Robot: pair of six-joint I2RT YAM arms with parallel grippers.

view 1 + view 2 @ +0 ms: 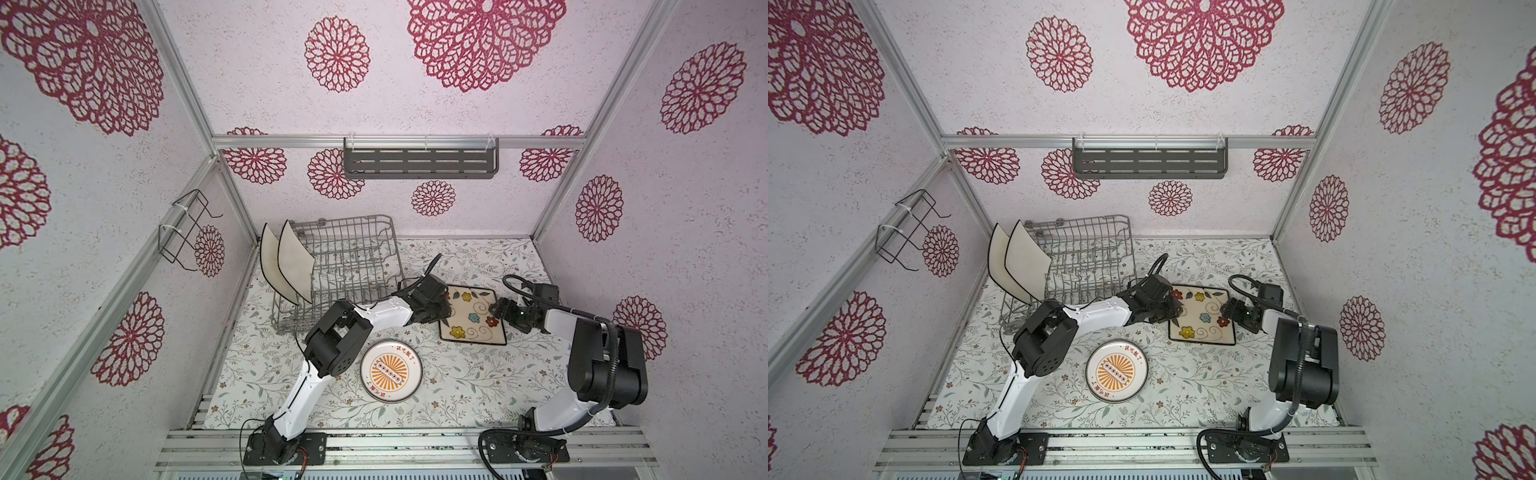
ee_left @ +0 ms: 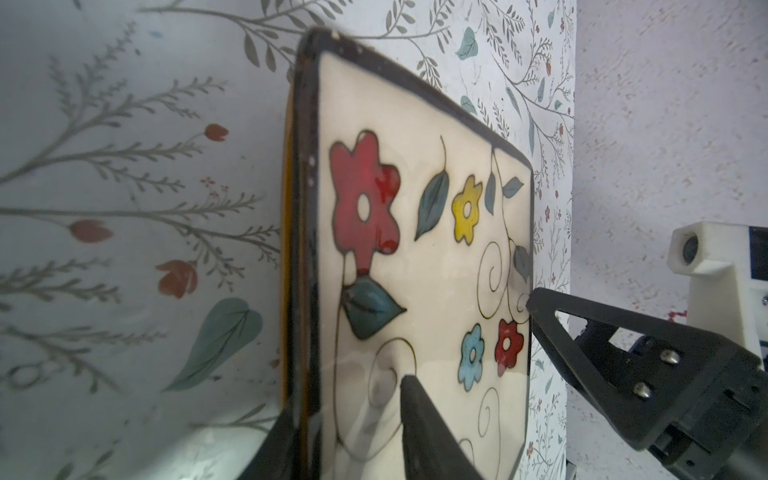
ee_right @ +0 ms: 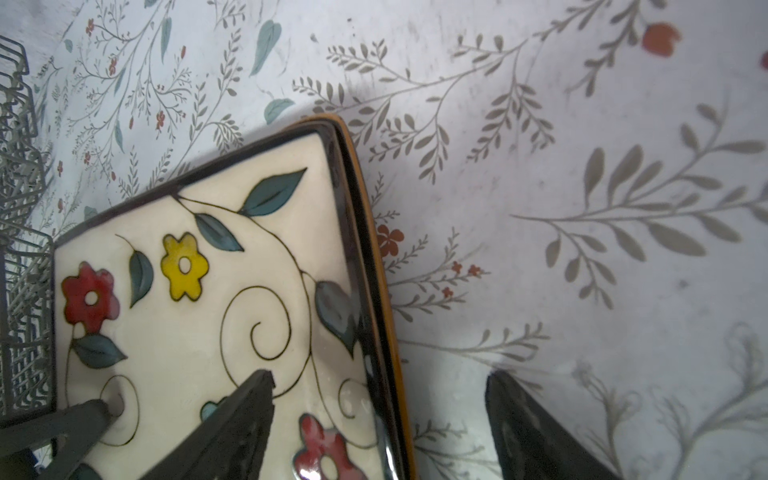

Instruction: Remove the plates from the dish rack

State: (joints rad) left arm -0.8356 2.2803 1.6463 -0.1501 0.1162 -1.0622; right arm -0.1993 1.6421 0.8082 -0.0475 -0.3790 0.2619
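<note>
Flowered plate (image 2: pixel 415 257) — rim in left pincer (image 2: pixel 347 399)

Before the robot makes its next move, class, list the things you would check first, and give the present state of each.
1. Flowered plate out of the dish rack: ok. It lies flat on the table.
2. Right gripper open: ok. One finger is over the flowered plate and the other is beyond its rim.
3. Left gripper free of the flowered plate: cannot tell. Its fingers straddle the rim, and contact is unclear.
4. Dish rack unloaded: not ok. Two white plates stand at its end.
5. Round plate away from both grippers: ok. It lies flat on its own.
</note>
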